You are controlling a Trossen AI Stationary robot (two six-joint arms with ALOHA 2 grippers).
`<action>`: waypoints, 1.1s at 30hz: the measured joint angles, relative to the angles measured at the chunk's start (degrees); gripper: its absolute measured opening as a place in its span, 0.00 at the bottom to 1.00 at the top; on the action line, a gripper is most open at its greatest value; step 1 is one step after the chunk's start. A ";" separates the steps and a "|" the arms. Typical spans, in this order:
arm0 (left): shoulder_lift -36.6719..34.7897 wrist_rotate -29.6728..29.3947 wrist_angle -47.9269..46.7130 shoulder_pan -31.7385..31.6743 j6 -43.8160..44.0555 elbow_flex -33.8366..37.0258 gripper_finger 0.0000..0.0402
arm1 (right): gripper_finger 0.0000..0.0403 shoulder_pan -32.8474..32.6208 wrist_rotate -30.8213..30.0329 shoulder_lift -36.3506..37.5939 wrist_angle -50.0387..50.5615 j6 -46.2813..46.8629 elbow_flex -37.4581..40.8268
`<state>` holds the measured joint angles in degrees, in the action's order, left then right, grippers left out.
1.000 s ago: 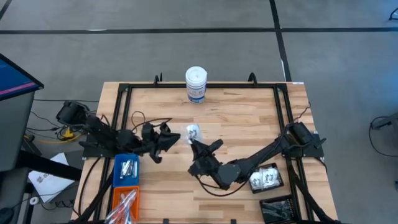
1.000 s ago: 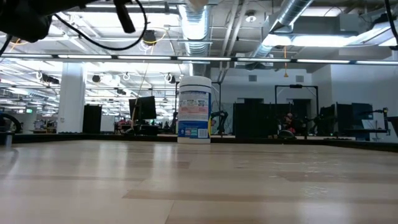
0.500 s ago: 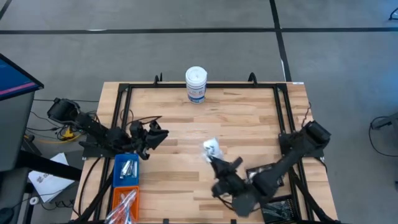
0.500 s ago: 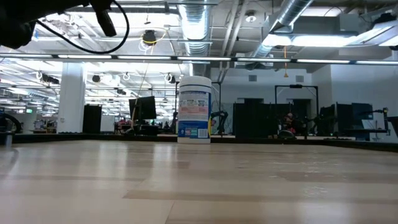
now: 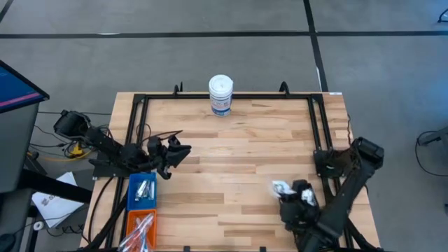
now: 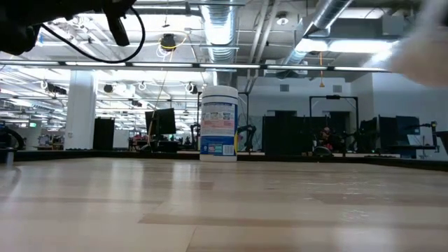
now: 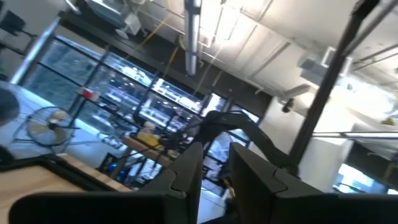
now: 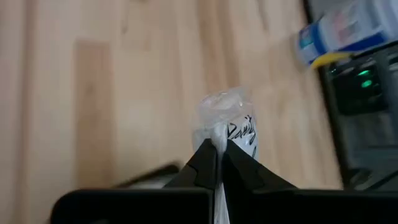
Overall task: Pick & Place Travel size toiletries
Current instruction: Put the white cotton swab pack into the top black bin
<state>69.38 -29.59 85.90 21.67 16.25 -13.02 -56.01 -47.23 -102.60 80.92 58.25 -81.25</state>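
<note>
While the left gripper (image 5: 183,149) is held with its fingers narrowly parted and nothing between them above the table's left side, beside the blue plastic bin (image 5: 142,192), a clear crinkly packet with white contents (image 8: 229,124) is pinched between the closed fingers of the right gripper (image 8: 216,149). The packet is carried above the light wooden table (image 5: 238,150) near its front right corner. A tall white canister with a blue label (image 5: 220,94) is noted standing at the far edge.

text: none legible | canister label (image 6: 219,124): print unreadable | packet (image 8: 233,127): black script, unreadable
</note>
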 joint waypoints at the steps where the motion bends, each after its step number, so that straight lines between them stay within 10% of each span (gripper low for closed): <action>1: 0.00 -0.64 -0.13 0.00 -0.32 0.00 0.19 | 0.00 -0.98 1.39 -0.43 0.49 1.60 -0.02; 20: 0.00 2.52 -0.13 -5.23 -4.44 -0.08 0.19 | 0.02 -7.67 16.89 -15.00 3.62 18.34 -0.68; 33: 0.00 3.18 -0.01 -6.39 -4.23 -0.09 0.19 | 0.09 -10.38 17.06 -14.80 8.27 23.96 -4.79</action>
<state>69.38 -26.41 85.89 15.29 12.03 -13.10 -66.39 -30.17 -117.40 89.19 82.21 -86.04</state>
